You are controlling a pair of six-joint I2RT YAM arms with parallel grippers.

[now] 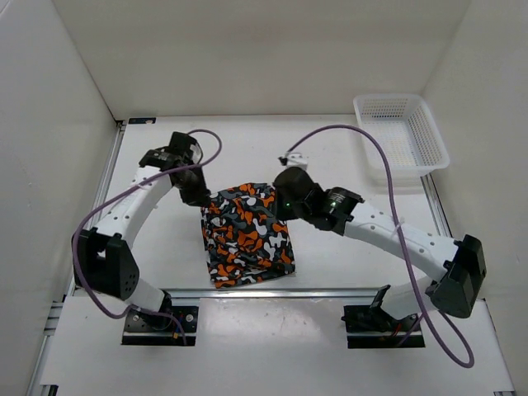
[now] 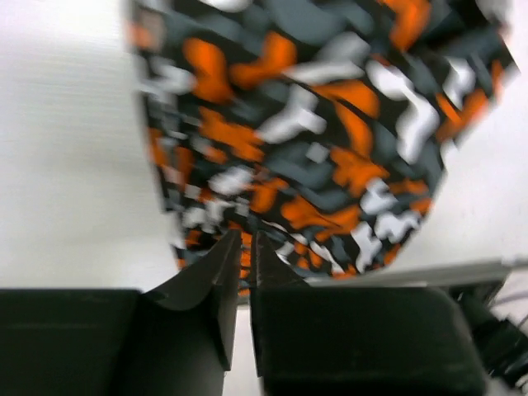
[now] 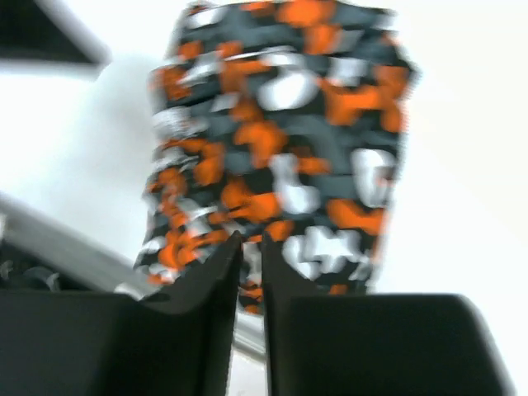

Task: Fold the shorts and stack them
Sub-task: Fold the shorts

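The shorts (image 1: 247,239), printed in orange, white, grey and black blotches, lie folded into a rough rectangle on the white table between the two arms. My left gripper (image 1: 196,196) hovers at their far left corner. My right gripper (image 1: 285,204) hovers at their far right corner. In the left wrist view the whole folded shorts (image 2: 313,124) show beyond my left gripper (image 2: 246,238), whose jaws are almost together with only a thin slit and nothing in it. The right wrist view is blurred. It shows the shorts (image 3: 280,140) beyond my right gripper (image 3: 252,239), equally narrow and empty.
A white mesh basket (image 1: 389,100) stands empty at the table's far right corner. A metal rail (image 1: 272,291) runs along the front edge just below the shorts. White walls close in the left, back and right. Purple cables loop off both arms.
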